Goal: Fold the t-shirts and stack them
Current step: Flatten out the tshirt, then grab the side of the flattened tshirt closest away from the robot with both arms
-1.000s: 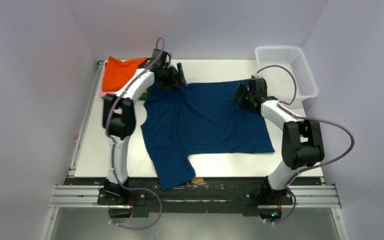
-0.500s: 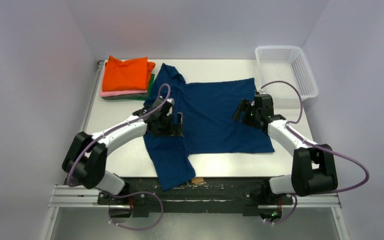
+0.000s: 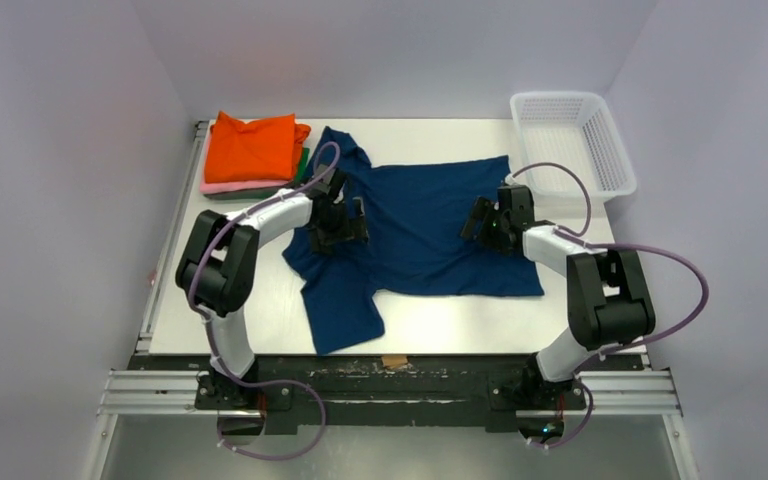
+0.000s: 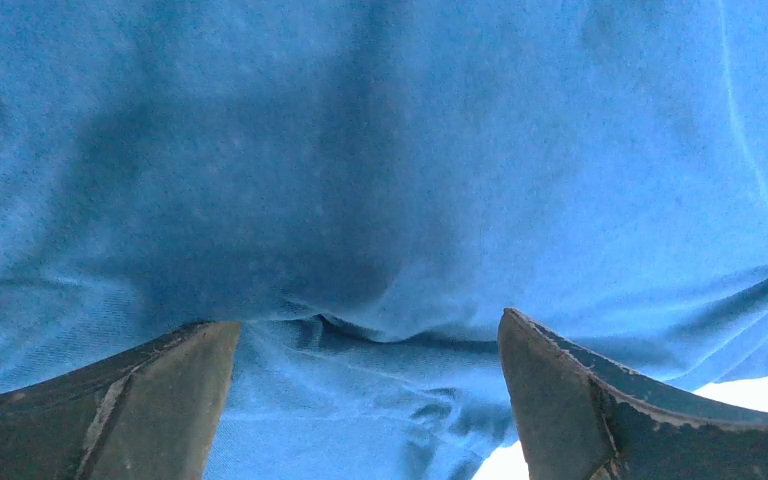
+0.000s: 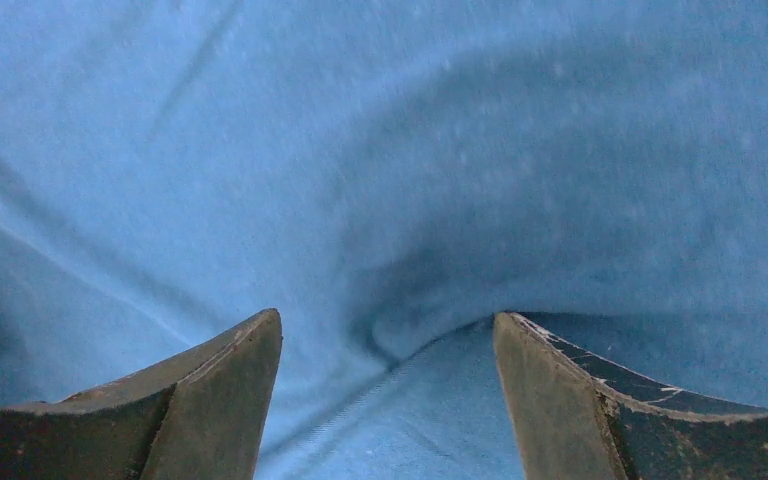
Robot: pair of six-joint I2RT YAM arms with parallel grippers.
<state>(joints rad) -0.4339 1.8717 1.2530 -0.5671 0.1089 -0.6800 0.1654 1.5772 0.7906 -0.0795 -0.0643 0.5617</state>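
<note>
The navy t-shirt point(image 3: 420, 230) lies mid-tabletop point(image 3: 260, 320), its near sleeve now drawn back from the 6 o'clock edge. The left claw point(image 3: 338, 225) and right claw point(image 3: 488, 220) have shifted across it and sit spread wide, pinching nothing, likely ready to grasp for a fold. The folded stack point(image 3: 252, 150) waits at 10 o'clock.

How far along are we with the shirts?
Done: a folded stack, orange on top of pink and dark green, sits at the far left corner. In hand: the navy shirt lies spread out, unfolded, with the left fingers and right fingers open, down on the cloth. Remaining: fold it and add it to the stack.
</note>
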